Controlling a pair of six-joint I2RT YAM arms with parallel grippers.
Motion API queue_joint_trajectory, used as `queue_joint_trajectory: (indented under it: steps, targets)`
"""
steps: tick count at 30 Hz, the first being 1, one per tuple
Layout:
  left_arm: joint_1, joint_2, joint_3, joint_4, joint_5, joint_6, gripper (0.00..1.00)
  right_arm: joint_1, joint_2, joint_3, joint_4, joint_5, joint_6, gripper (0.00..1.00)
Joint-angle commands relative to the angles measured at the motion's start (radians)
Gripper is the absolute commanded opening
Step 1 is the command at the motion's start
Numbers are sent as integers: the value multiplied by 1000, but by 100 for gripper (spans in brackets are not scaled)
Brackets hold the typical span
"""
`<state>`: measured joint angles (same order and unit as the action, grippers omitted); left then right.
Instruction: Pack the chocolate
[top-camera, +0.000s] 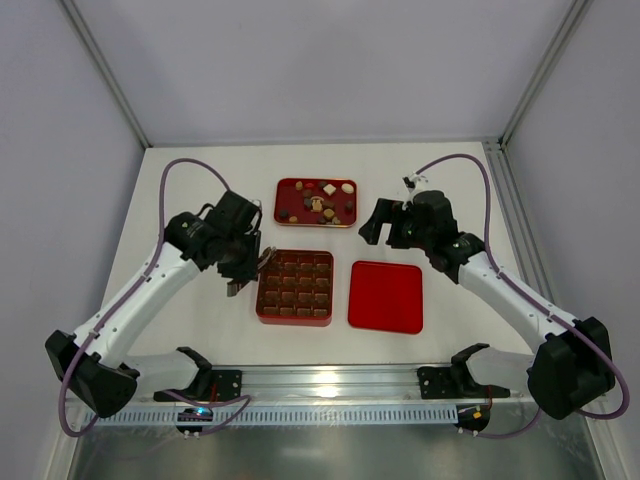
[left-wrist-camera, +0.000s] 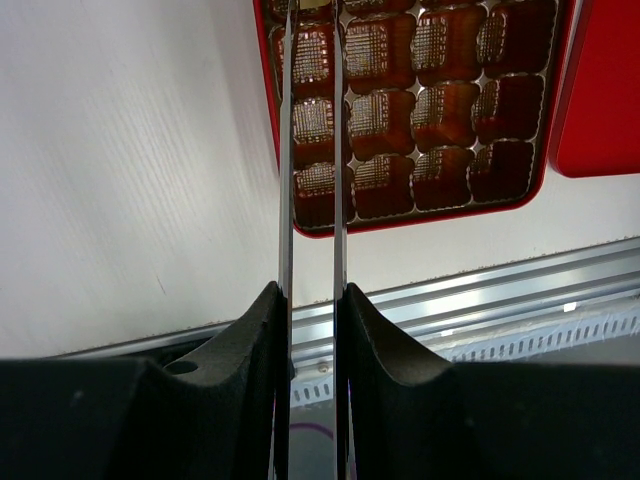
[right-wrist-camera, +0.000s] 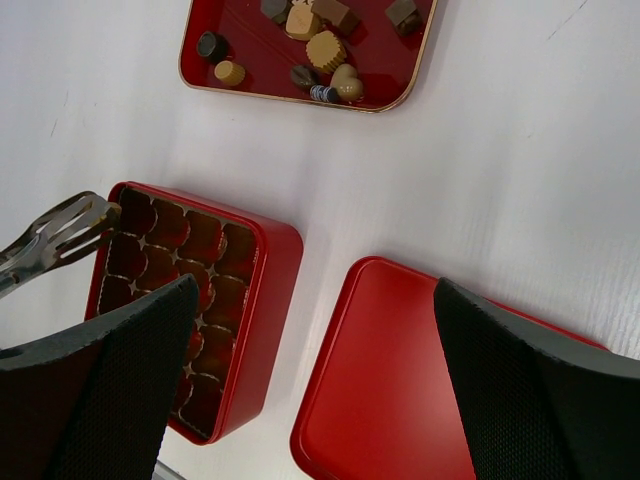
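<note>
The chocolate (top-camera: 318, 200), several small brown, tan and white pieces, lies in a shallow red tray (top-camera: 281, 190) at the back; it also shows in the right wrist view (right-wrist-camera: 325, 50). The red box (top-camera: 295, 287) with brown grid compartments sits in front of the tray, and its compartments look empty (left-wrist-camera: 430, 100). My left gripper (top-camera: 240, 272) is shut on metal tongs (left-wrist-camera: 285, 150), whose tips (right-wrist-camera: 70, 228) hover at the box's far left corner. I cannot tell whether the tips hold a piece. My right gripper (right-wrist-camera: 315, 290) is open and empty, raised just behind the flat red lid (right-wrist-camera: 400, 380).
The lid (top-camera: 386, 296) lies flat just right of the box. A metal rail (left-wrist-camera: 480, 300) runs along the table's near edge. Enclosure walls stand at the back and on both sides.
</note>
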<state>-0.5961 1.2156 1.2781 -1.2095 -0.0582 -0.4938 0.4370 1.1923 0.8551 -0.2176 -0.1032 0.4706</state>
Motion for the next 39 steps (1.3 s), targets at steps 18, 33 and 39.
queue_joint_trajectory:
  steps: [18,33,39]
  targets:
    - [-5,4,-20,42,-9,-8,37,8,18,32,34,7,0,100]
    - [-7,81,197,21,27,4,38,6,16,56,20,-1,-4,100]
    - [-5,240,323,96,18,15,39,8,13,59,11,-4,-10,100]
